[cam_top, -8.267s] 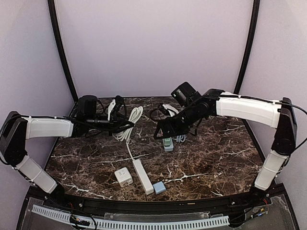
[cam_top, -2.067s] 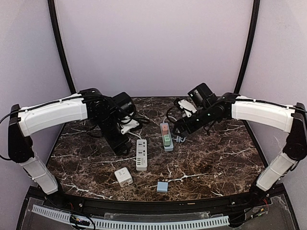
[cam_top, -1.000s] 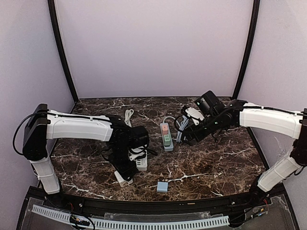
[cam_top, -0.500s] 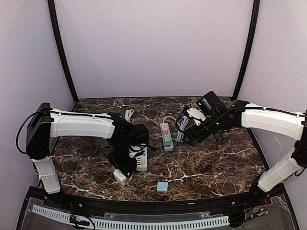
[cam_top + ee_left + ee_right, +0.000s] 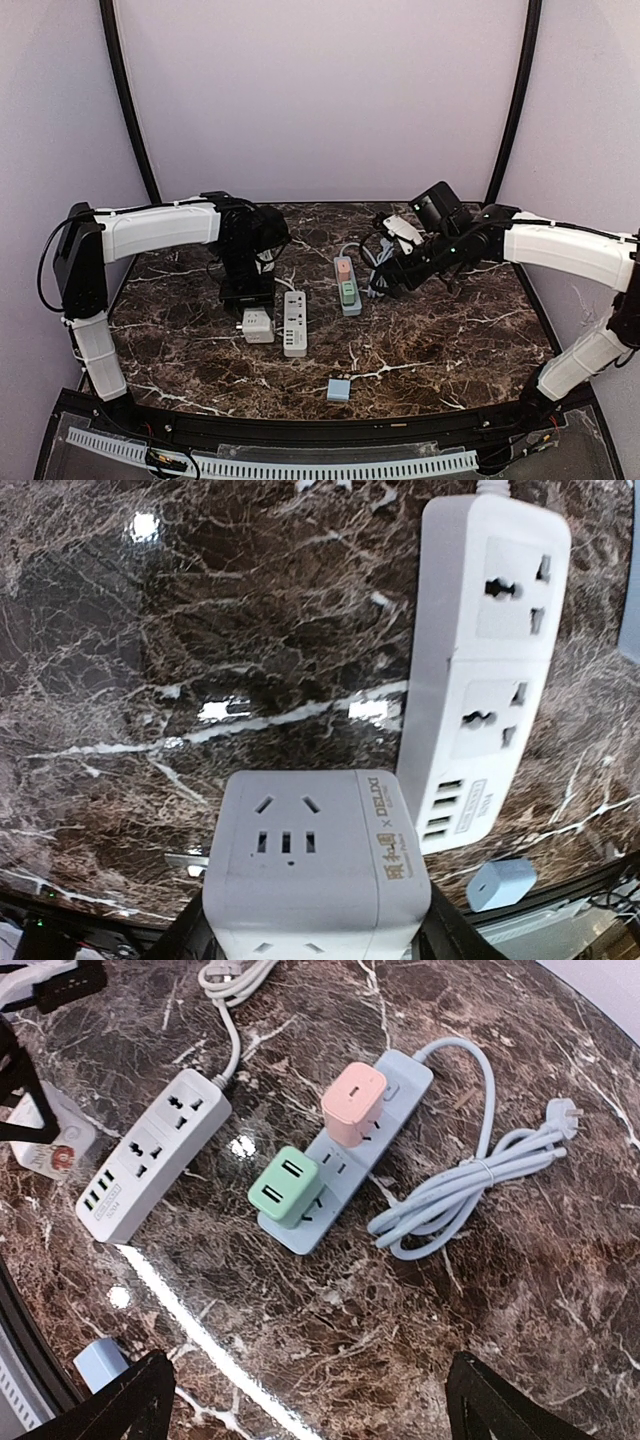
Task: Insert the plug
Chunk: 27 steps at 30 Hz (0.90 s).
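White cube plug [image 5: 315, 865]: sitting clamped between the jaws of the left gripper [image 5: 254, 312], metal prongs pointing sideways, just left of the white power strip [image 5: 294, 322], whose sockets are lying empty. Blue-grey power strip [image 5: 385, 1125]: lying farther right, carrying a pink charger [image 5: 353, 1102] and a green charger [image 5: 283, 1187]. Right gripper [image 5: 305, 1390]: hanging over it, jaws standing wide, holding nothing. Small blue charger [image 5: 339, 389]: lying near the front edge.

White cube plug [image 5: 315, 865] (held) beside power strip [image 5: 485, 670].
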Each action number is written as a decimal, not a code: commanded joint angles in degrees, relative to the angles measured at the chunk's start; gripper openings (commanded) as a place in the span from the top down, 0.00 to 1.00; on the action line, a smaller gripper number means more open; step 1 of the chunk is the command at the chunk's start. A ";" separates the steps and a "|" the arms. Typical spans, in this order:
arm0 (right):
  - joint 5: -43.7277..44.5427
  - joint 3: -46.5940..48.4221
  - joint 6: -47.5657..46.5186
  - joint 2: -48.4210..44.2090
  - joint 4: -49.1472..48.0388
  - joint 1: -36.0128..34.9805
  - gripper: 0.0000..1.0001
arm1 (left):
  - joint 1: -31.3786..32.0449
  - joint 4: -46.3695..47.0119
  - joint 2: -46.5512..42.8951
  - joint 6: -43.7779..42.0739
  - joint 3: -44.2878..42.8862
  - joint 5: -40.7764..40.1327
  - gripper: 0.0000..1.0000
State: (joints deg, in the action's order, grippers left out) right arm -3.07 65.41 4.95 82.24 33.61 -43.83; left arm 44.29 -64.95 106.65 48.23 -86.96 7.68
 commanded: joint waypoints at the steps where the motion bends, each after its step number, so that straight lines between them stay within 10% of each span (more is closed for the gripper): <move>1: -7.03 -0.40 -2.66 -2.81 -6.61 -0.37 0.07 | -0.60 3.62 1.18 9.83 -3.16 1.47 0.99; 15: -17.82 -2.58 -9.18 -5.34 -12.16 -2.15 0.08 | -3.95 10.56 2.58 3.85 -8.76 7.43 0.99; 27: -13.77 5.58 11.45 1.95 -11.99 -2.66 0.07 | -6.47 30.31 -6.21 -2.42 -2.08 10.70 0.99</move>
State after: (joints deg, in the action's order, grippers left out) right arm -19.27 67.75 5.80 81.93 23.20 -45.89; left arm 39.35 -43.77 106.78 48.25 -91.94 16.19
